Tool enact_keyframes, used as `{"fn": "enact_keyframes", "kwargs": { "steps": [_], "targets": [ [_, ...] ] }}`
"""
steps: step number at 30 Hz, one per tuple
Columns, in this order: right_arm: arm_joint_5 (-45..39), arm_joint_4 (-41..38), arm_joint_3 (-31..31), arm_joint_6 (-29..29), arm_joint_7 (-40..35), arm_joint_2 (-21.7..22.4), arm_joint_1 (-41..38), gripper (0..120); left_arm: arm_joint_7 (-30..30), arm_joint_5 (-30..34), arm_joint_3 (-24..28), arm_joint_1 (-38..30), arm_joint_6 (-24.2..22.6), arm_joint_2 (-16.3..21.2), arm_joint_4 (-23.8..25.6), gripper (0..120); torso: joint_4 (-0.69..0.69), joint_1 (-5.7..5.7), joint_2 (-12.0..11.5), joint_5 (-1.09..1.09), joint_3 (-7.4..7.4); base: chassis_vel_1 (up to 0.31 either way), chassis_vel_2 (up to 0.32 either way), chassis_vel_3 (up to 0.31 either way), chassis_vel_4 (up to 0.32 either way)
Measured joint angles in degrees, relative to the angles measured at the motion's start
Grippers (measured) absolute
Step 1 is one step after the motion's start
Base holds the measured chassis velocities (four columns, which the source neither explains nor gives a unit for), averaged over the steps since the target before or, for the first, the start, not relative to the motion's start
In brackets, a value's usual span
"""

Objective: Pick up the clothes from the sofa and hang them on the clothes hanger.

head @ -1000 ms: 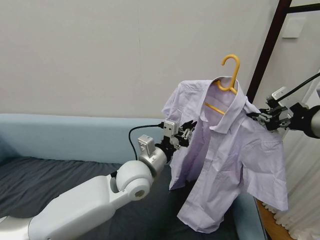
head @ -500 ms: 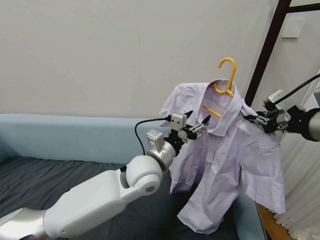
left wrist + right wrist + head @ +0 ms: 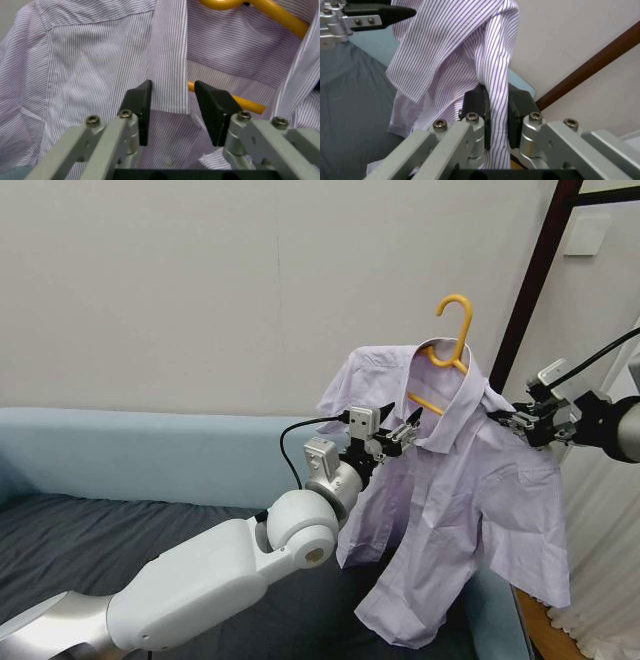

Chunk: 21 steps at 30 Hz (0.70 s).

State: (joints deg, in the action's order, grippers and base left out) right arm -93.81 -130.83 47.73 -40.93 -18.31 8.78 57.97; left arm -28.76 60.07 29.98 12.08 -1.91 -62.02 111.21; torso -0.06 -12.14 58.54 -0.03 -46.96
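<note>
We clamp the striped shirt (image 3: 470, 500) by its shoulder in the right gripper (image 3: 496, 98); the left gripper (image 3: 172, 95) (jaws spread) should pinch the front band (image 3: 170, 71) squarely.

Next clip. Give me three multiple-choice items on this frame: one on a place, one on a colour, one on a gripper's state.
1. Where is the shirt?
A) on the floor
B) draped on the hanger, up in the air
C) in a basket
2. What colour is the hanger?
A) yellow
B) black
C) white
3. The left gripper is:
A) shut on the hanger
B) open, fingers either side of the shirt's front edge
C) shut on a sleeve

B: the shirt hangs from the hanger, and the right gripper clamps its cloth.
A: hook and bar are yellow.
B: the left wrist view shows the fingers apart around the edge.
</note>
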Motion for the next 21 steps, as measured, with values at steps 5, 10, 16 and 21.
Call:
{"fn": "enact_keyframes", "kwargs": {
  "steps": [5,10,16,21],
  "targets": [
    [-0.23,-0.13,0.13,0.01,-0.05,0.3,0.0,7,0.01,0.43,-0.2,-0.32,0.11,-0.05,-0.02,17,0.0,0.0,0.0,0.0,0.0,0.0,0.0,0.0,0.0],
    [-0.46,-0.46,0.13,0.02,-0.23,0.39,0.0,7,0.0,1.78,-0.32,-0.78,0.11,0.38,0.45,0,0.0,0.0,0.0,0.0,0.0,0.0,0.0,0.0,0.0],
    [0.53,-0.44,-0.3,-0.1,0.04,0.49,0.06,7,-2.38,6.95,-1.15,-2.82,-1.2,0.98,2.74,0,0.0,0.0,0.0,-0.01,0.0,0.0,0.0,0.0,0.0],
    [1.06,0.1,-0.42,-0.11,0.24,0.54,0.14,7,-6.02,14.46,-2.0,-5.95,-3.25,1.99,5.28,0,-0.01,0.0,0.0,0.0,0.0,0.0,0.0,0.0,0.0]
  ]
}}
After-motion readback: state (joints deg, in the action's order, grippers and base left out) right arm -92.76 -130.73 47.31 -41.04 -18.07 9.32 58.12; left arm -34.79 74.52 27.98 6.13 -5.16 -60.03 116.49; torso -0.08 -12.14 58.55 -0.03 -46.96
